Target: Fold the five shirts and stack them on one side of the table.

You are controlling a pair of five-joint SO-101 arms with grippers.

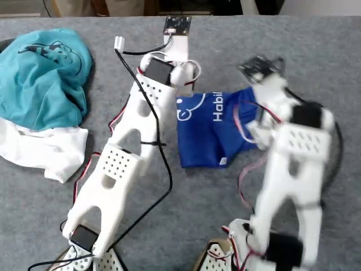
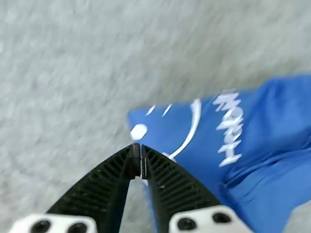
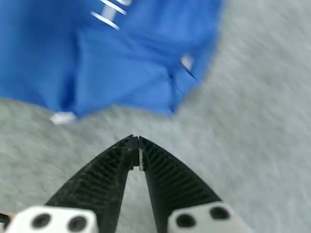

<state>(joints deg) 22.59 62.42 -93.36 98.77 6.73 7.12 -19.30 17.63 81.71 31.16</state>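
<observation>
A folded blue shirt (image 1: pixel 211 132) with white print lies in the middle of the grey table. In the left wrist view my left gripper (image 2: pixel 137 151) is shut, its tips over the printed corner of the blue shirt (image 2: pixel 243 145), with nothing seen between the fingers. My right gripper (image 3: pixel 136 143) is shut too, over bare table just off the blue shirt (image 3: pixel 121 58). From above, the left arm (image 1: pixel 152 96) stands at the shirt's left side and the right arm (image 1: pixel 293 141) at its right side. A crumpled teal shirt (image 1: pixel 45 73) lies on a white shirt (image 1: pixel 48 149) at the far left.
The grey table surface (image 1: pixel 197 192) is bare in front of the blue shirt and along the far edge. Loose cables (image 1: pixel 163 164) run from the left arm across the table toward the arm bases at the near edge.
</observation>
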